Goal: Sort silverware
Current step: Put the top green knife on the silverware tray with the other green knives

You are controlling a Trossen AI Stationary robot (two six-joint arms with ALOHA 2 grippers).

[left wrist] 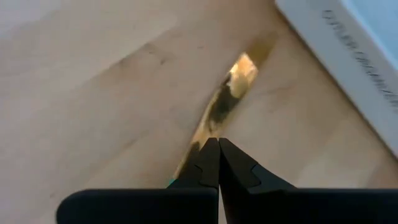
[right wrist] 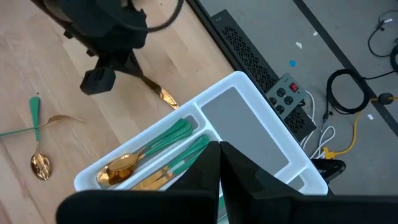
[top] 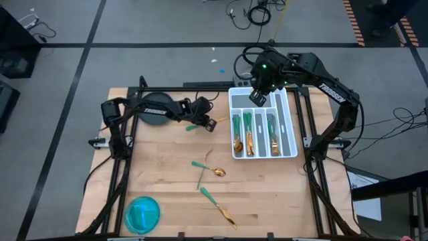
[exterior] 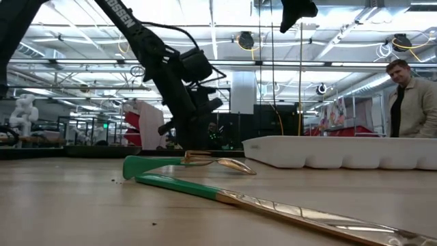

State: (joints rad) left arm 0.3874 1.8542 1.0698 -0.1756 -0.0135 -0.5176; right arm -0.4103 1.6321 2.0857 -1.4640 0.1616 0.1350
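Observation:
My left gripper (top: 202, 120) (left wrist: 217, 149) is low over the table's far middle, left of the white tray (top: 292, 120), and shut and empty just above a piece of silverware (top: 212, 124) with a teal handle and a gold head. My right gripper (top: 259, 98) (right wrist: 219, 150) hangs shut and empty above the tray's far end (right wrist: 242, 115). Several teal-handled pieces (top: 249, 130) lie in the tray's compartments. On the table lie a spoon (top: 218, 172) crossed with another piece (top: 198, 165), and nearer the front a knife (top: 221, 209) (exterior: 273, 205). My left gripper has its two shut fingers above the piece, near where the teal handle (left wrist: 169, 182) meets the gold head. The fingers slant down from the table's left. The gold head (left wrist: 236, 81) sticks out past the fingertips toward the tray; whether it touches the table I cannot tell.
A blue round bowl (top: 142, 213) stands at the table's near left corner. The tray's rightmost compartment (top: 285, 130) shows bare. A person (exterior: 413, 102) stands in the room beyond the table. Bare wood lies between the loose pieces and the tray.

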